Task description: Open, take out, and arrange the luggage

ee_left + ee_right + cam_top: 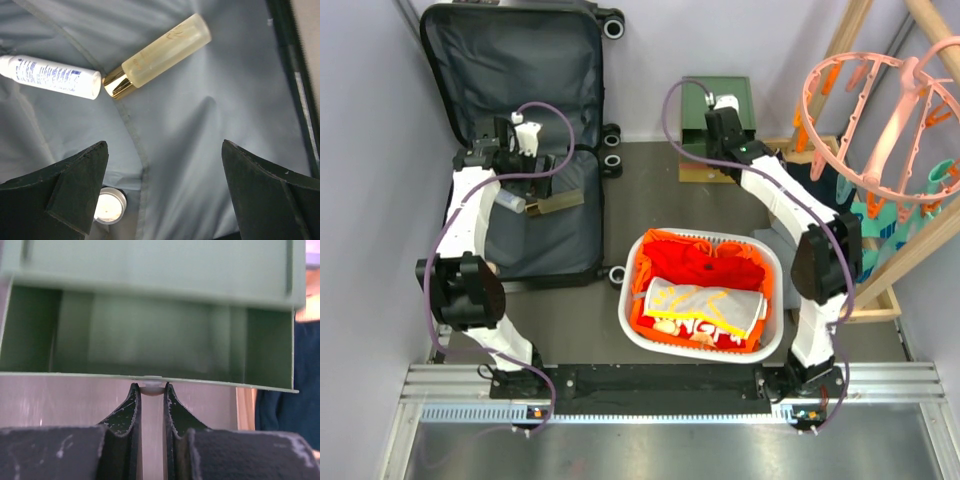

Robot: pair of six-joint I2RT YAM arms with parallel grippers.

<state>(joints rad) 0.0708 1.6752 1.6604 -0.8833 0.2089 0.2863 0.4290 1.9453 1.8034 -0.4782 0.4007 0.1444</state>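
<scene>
The luggage lies open at the far left, its lid leaning on the wall and its grey lining facing up. My left gripper hovers open over the lower half, its fingers wide apart with nothing between them. On the lining lie a frosted perfume bottle with a gold cap, a white spray bottle and a small white jar. My right gripper is at the green drawer box. In the right wrist view its fingers are shut on the small white drawer knob, and the drawer stands pulled out.
A white laundry basket with red, orange and grey clothes stands in the middle front. A pink round clip hanger hangs from a wooden rack at the right. Dark blue cloth lies beside the drawer box.
</scene>
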